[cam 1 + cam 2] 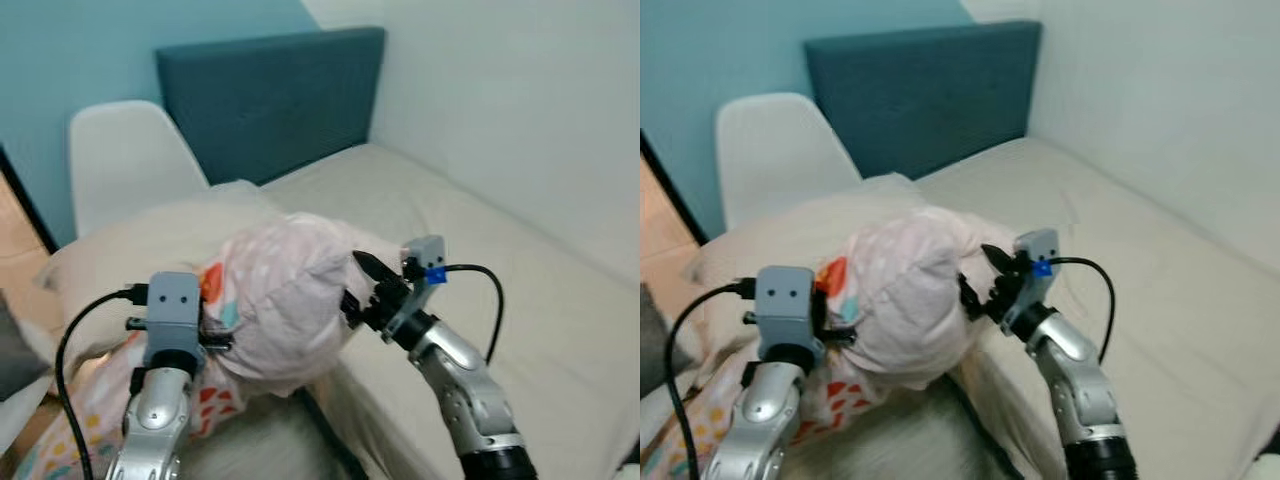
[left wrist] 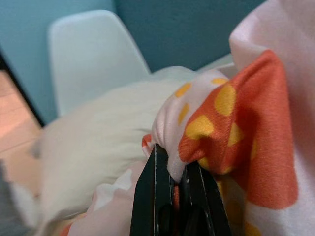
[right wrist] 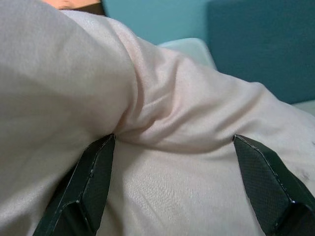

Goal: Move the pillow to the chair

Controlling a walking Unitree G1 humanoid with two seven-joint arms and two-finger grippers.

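A pale pink pillow (image 1: 285,300) with orange and yellow patches is held up between my two arms, over the near edge of the bed. My left gripper (image 2: 176,169) is shut on a fold of its patterned fabric (image 2: 231,128) at the pillow's left side. My right gripper (image 1: 356,283) is open, its spread fingers (image 3: 91,177) pressing against the pillow's plain right side. The white chair (image 1: 125,160) stands behind and to the left, with a cream cushion (image 1: 140,250) lying across its seat.
A teal headboard (image 1: 270,100) backs the cream bed (image 1: 480,260), which runs along the white wall on the right. A turquoise wall stands behind the chair. Wooden floor (image 1: 15,240) shows at the far left.
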